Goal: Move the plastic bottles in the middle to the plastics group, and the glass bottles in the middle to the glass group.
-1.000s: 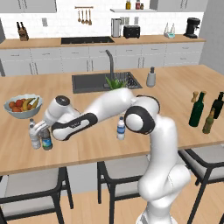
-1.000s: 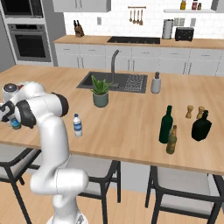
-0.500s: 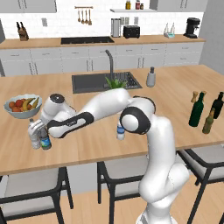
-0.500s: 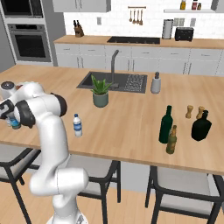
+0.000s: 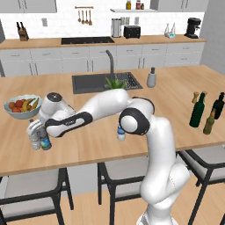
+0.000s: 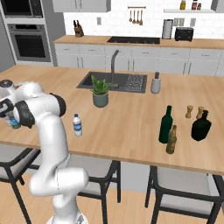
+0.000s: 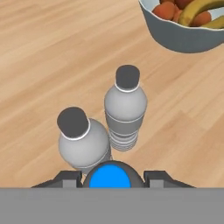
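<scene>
- Hand view, looking straight down: the jaws [image 7: 112, 176] sit pinched on the blue-capped water bottle [image 7: 106, 176], its round blue cap held between the two dark fingertips [image 7: 68, 177].
- Just ahead of the jaws stand two clear bottles with dark-looking caps. One ribbed bottle [image 7: 125, 113] is directly in front. A second clear bottle [image 7: 82, 141] is ahead and to the left, touching or almost touching the held one.
- Farther ahead and to the right, a fruit bowl [image 7: 173, 35] holds bananas and red fruit, well apart from the bottles.
- Left base view: the arm reaches across to the far left of the wooden desk [image 5: 184, 88], and the jaws [image 5: 40, 134] are down among a tight cluster of small bottles [image 5: 34, 136] beside the fruit bowl [image 5: 21, 105].
- Well behind the jaws, a blue-capped water bottle with a blue label [image 6: 77, 125] stands alone near the middle of the desk's front edge, in the right base view.
- Farthest from the jaws, a tall dark green wine bottle [image 6: 165, 124] stands upright just beside a smaller olive-brown bottle [image 6: 171, 140]. A squat blackish bottle [image 6: 201, 126] and two wooden shakers [image 6: 189, 111] are near them.
- A potted plant [image 6: 100, 92] and a soap dispenser [image 6: 155, 83] stand by the sink [image 6: 114, 82].
</scene>
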